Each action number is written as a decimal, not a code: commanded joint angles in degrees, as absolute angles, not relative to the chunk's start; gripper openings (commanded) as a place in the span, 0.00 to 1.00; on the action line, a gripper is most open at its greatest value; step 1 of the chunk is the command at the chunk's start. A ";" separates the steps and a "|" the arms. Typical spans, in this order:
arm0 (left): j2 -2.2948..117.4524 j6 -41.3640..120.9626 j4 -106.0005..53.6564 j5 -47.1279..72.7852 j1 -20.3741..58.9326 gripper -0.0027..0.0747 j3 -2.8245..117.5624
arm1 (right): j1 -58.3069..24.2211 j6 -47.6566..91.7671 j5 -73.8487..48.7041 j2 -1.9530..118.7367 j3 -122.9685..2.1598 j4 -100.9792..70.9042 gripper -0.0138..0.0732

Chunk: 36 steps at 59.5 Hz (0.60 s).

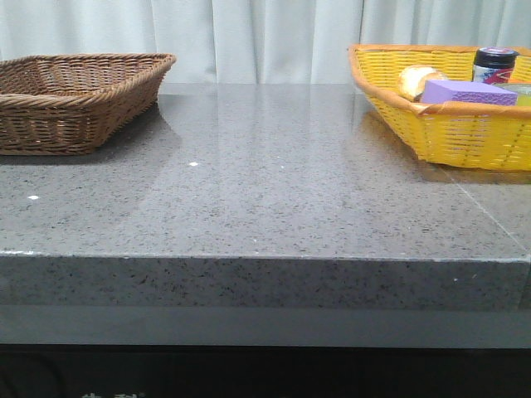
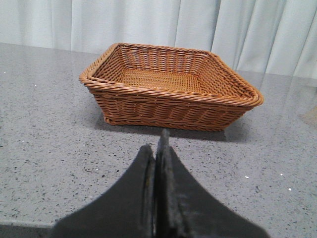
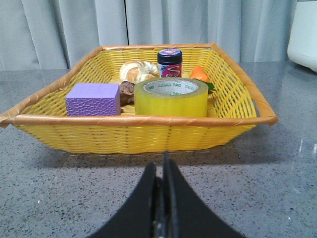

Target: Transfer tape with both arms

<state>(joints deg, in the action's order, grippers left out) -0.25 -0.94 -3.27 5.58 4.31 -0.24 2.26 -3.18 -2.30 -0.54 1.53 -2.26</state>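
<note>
Both arms are parked short of their baskets, so nothing has started. Your right gripper (image 3: pixel 162 163) is clenched on nothing, aimed at the yellow basket (image 3: pixel 148 134), where the tape (image 3: pixel 171 96) lies flat near the front wall, the purple sponge block (image 3: pixel 93 99) at its nine o'clock and a dark jar (image 3: pixel 170 63) at twelve. Your left gripper (image 2: pixel 157 148) is pinched empty too, facing the brown wicker basket (image 2: pixel 168 101), likely the drop-off.
</note>
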 commanded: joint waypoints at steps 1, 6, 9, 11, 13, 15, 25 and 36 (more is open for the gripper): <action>-1.17 -0.98 -3.72 1.07 4.18 0.01 -0.54 | 2.49 -3.20 2.06 -1.88 1.19 -1.82 0.08; -1.17 -0.98 -3.72 1.07 4.18 0.01 -0.54 | 2.49 -3.20 2.06 -1.88 1.19 -1.82 0.08; -1.17 -0.98 -3.72 1.07 4.18 0.01 -0.54 | 2.49 -3.20 2.06 -1.88 1.19 -1.82 0.08; -1.17 -0.98 -3.72 1.07 4.18 0.01 -0.54 | 2.49 -3.20 2.06 -1.88 1.19 -1.82 0.08; -1.17 -0.98 -3.72 1.07 4.18 0.01 -0.54 | 2.49 -3.20 2.06 -1.88 1.19 -1.82 0.08; -1.17 -0.98 -3.72 1.07 4.18 0.01 -0.54 | 2.49 -3.20 2.06 -1.88 1.19 -1.82 0.08; -1.17 -0.98 -3.72 1.07 4.18 0.01 -0.54 | 2.49 -3.20 2.06 -1.88 1.19 -1.82 0.08; -1.17 -0.98 -3.72 -0.36 4.18 0.01 -0.54 | 2.49 -3.20 2.06 -1.88 1.19 -1.82 0.08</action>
<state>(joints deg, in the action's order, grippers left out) -0.25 -0.94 -3.27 5.45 4.31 -0.24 2.26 -3.20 -2.30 -0.54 1.53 -2.26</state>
